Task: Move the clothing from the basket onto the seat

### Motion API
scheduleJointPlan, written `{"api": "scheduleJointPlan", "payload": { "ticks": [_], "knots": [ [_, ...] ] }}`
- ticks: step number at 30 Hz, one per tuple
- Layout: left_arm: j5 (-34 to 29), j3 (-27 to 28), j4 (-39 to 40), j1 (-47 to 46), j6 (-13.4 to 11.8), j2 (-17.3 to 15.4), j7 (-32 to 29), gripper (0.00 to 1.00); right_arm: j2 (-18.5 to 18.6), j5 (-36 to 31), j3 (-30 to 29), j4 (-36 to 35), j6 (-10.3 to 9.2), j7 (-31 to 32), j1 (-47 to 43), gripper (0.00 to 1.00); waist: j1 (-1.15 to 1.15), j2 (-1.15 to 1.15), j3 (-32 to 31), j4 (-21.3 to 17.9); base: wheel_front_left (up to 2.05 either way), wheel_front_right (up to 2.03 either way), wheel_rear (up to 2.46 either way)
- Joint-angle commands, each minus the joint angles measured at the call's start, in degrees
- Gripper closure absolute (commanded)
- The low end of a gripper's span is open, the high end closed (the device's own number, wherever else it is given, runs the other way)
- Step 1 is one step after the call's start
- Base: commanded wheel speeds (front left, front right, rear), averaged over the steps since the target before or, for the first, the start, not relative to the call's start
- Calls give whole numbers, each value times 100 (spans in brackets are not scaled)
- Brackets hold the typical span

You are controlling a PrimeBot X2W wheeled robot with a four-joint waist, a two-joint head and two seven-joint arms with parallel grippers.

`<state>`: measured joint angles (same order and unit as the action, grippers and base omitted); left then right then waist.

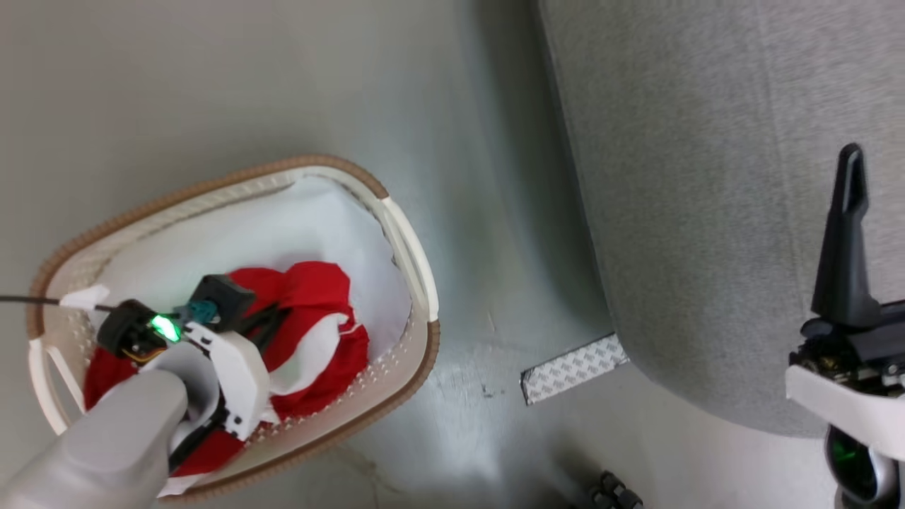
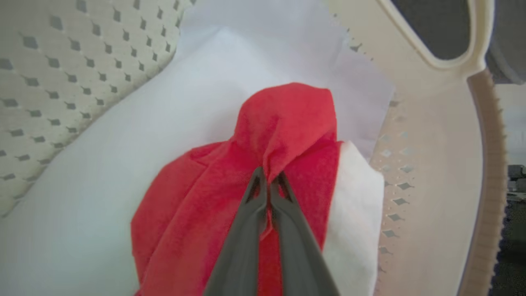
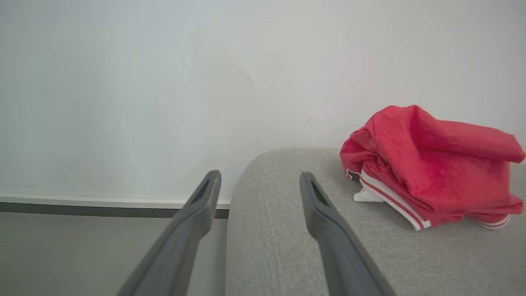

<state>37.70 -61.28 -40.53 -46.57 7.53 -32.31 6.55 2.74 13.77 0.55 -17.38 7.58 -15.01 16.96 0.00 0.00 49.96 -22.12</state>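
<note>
The left end effector (image 2: 269, 177) is pinched closed on a raised fold of the clothing (image 2: 287, 119), at the centre of the left wrist view. The grip sits on a peak of the red fabric, likely so that the whole piece trails up after it when lifted. That clothing lies bunched in the lower part of the basket (image 1: 417, 261), at the lower left of the head view, on a white liner (image 2: 102, 144) that covers the basket's bottom.

The right end effector (image 3: 259, 181) has its fingers spread with nothing between them, at the bottom centre of the right wrist view. It is over the rounded edge of the seat (image 3: 287, 230), probably to stay clear of the left arm's work. A second garment (image 3: 431, 164) rests crumpled on the seat at the right of that view, apparently already delivered.

Count: two end effectors, two red garments that can be told apart (the bunch in the basket may hide more), one basket, one seat, and one patterned strip (image 1: 574, 367) on the floor (image 1: 459, 106).
</note>
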Motion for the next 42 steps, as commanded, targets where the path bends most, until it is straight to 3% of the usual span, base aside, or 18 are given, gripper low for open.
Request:
{"api": "scheduleJointPlan", "payload": {
  "ticks": [1,12,25,32,42],
  "knots": [
    [136,-13,38,52,-6,15,141,100,12,27,-75,57,-17,-8,76,0,0,0,-240,41,0,0,0],
    [798,128,398,813,-47,431,783,100,12,-265,-315,684,-17,-8,-204,0,0,0,-2123,778,0,0,0],
    [732,1124,1900,2064,-714,614,860,100,12,-501,-350,1442,-17,-8,-768,0,0,0,-4094,1624,0,0,0],
    [458,1744,2881,2603,-1101,614,860,100,11,-560,-82,1756,-17,-8,-1088,0,0,0,-4711,1876,0,0,0],
    [70,2302,3876,3058,-1405,465,860,100,13,-501,747,2184,-17,-7,-1441,0,0,0,-5245,2042,0,0,0]
  ]
}}
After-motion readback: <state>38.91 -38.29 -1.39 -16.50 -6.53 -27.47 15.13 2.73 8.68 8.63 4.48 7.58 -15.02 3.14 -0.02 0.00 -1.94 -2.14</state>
